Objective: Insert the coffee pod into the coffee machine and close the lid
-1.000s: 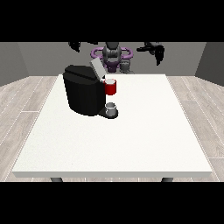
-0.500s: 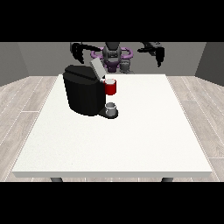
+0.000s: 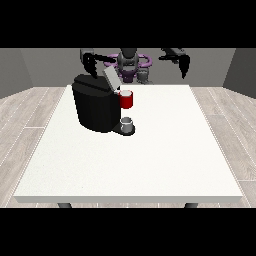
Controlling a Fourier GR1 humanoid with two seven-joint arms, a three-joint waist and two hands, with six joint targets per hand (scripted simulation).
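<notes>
A black coffee machine [image 3: 95, 107] stands on the left half of the white table [image 3: 165, 150]. Its grey lid [image 3: 110, 78] is tilted up and open. A red cylinder [image 3: 126, 99] sits at the machine's front, under the lid. Below it, a small grey cup-shaped piece [image 3: 127, 123] rests on the machine's base. The hand at the view's left [image 3: 90, 63] hangs in the air just behind and above the machine, fingers pointing down and holding nothing. The hand at the view's right [image 3: 183, 64] is raised over the table's far right edge, fingers hanging down, also holding nothing.
The robot's torso [image 3: 130, 67] stands behind the table's far edge. The white tabletop stretches wide in front of and to the right of the machine. Wooden floor surrounds the table.
Both hands have come lower and their fingers now point down. The hand at the view's left has drawn closer to the machine's top. The machine, lid and red cylinder have not moved.
</notes>
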